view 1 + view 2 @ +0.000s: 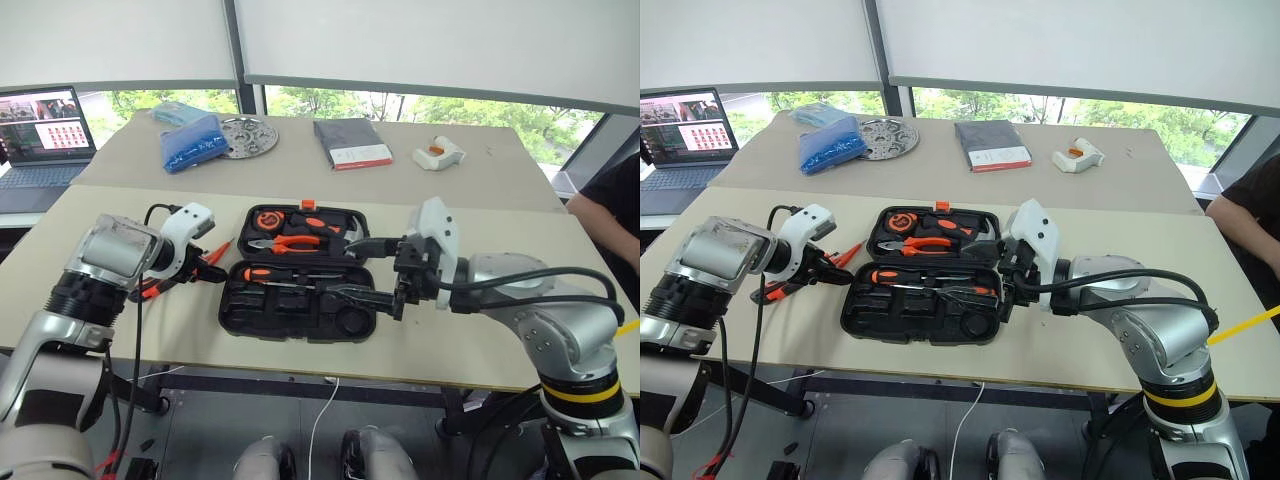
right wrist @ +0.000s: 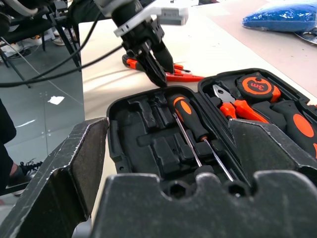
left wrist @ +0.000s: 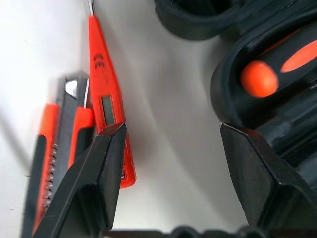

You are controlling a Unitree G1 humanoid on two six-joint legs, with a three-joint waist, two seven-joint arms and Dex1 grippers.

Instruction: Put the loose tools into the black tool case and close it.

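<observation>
The black tool case (image 1: 255,310) lies open in the middle of the near table, with pliers (image 1: 290,243), a tape measure (image 2: 257,87) and two long screwdrivers (image 2: 190,119) in its recesses. The loose tools lie on the table by the case's left side: a small all-orange screwdriver (image 3: 106,99) and a utility knife (image 3: 54,148) side by side. My left gripper (image 3: 171,130) is open and points down between them and the case, one finger (image 3: 99,168) over the orange screwdriver's end. My right gripper (image 1: 355,270) hovers open over the case's right part, holding nothing.
Left of the far table is a laptop; on the far table are a blue bag (image 1: 190,140), a round metal plate (image 1: 248,135), a dark grey book (image 1: 350,143) and a white-and-orange object (image 1: 438,153). A person (image 1: 610,210) sits at the right edge.
</observation>
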